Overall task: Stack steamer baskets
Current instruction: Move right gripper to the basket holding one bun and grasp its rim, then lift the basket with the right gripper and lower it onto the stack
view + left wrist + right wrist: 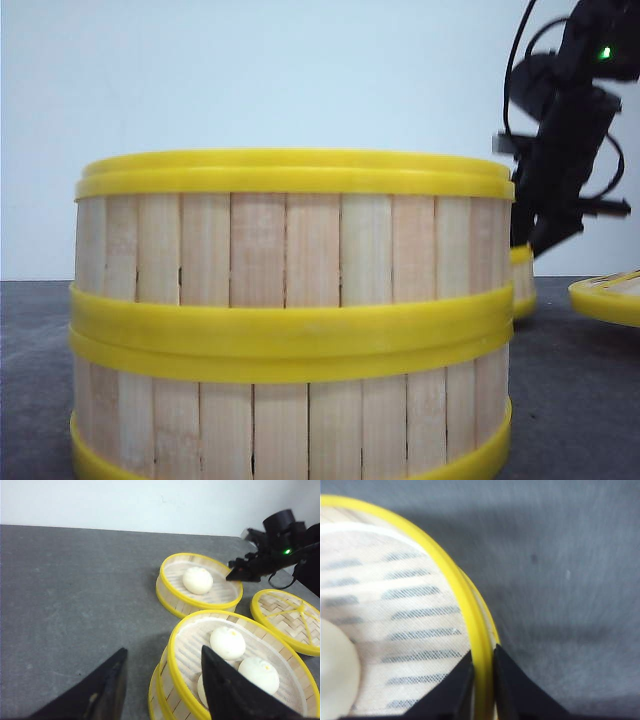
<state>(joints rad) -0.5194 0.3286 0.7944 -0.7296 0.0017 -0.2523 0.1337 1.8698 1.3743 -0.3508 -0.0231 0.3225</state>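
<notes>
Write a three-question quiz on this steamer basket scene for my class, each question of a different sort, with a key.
1. True or false: two steamer baskets are already stacked one on the other.
2. Multiple choice: the right end effector is A) closed over the yellow rim of the single basket, B) holding the lid, C) hanging well above the table.
3. Short answer: how many buns show in the top basket of the stack in the left wrist view?

Key:
1. True.
2. A; its fingers sit either side of the rim.
3. Three, one partly hidden behind a finger of the open left end effector.
</notes>
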